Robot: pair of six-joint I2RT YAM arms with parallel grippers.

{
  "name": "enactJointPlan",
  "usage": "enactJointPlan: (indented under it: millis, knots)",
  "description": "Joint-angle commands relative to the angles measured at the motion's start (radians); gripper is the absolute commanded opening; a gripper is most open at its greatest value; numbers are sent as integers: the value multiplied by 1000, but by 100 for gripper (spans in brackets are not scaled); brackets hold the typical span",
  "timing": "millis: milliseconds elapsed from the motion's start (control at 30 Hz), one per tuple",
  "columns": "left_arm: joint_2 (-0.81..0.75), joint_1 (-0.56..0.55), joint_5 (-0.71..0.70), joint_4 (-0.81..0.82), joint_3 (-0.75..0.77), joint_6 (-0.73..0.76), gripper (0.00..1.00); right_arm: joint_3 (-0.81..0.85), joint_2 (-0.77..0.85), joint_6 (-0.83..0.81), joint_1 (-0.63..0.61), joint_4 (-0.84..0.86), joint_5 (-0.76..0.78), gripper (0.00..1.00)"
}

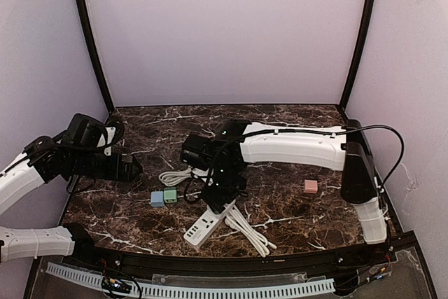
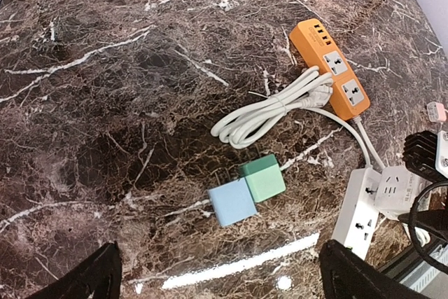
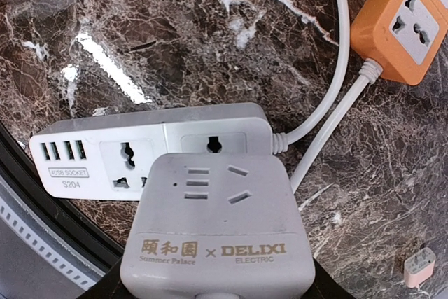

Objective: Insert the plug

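Note:
A white cube-shaped plug [image 3: 217, 229] with "DELIXI" printed on it fills the lower part of the right wrist view. My right gripper [image 3: 217, 293] is shut on its sides. The plug sits over the white power strip [image 3: 105, 152], covering most of the socket nearest the strip's cord; its prongs are hidden. From above, the right gripper [image 1: 224, 190] stands at the far end of the strip [image 1: 206, 225]. My left gripper [image 1: 129, 168] hovers at the left, open and holding nothing [image 2: 224, 278]. The left wrist view also catches the plug [image 2: 395, 190] on the strip [image 2: 360, 215].
A blue cube [image 2: 232, 201] and a green cube [image 2: 263, 177] lie touching, left of the strip. An orange power strip [image 2: 329, 68] with a coiled white cord [image 2: 269, 113] lies behind them. A pink cube [image 1: 310, 186] sits at the right.

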State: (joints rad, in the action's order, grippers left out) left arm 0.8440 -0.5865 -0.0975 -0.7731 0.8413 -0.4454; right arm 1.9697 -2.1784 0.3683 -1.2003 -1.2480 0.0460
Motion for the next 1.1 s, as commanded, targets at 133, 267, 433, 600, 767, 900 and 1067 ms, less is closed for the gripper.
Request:
enactJointPlan:
  millis: [133,267,433,600,767,900,1067]
  knots:
    - [-27,-1,1,-18,3,38,99,116,-153,-82,4,-123,-36,0]
    - [-39,0,-20,-13,-13,30,99,143,-196,-46,8,-124,-67,0]
    - [-37,-1,-40,-11,-18,30,99,171,-237,-47,11,-124,-81,0]
    - [-39,-1,-48,-10,-21,29,99,178,-244,-42,19,-125,-82,0]
    - [-36,0,-58,-11,-21,29,99,246,-273,-23,28,-125,-91,0]
    - [-41,-1,-65,-12,-21,27,99,298,-314,-13,29,-124,-111,0]
    - [-43,-1,-70,-14,-22,27,99,323,-348,-2,29,-124,-107,0]
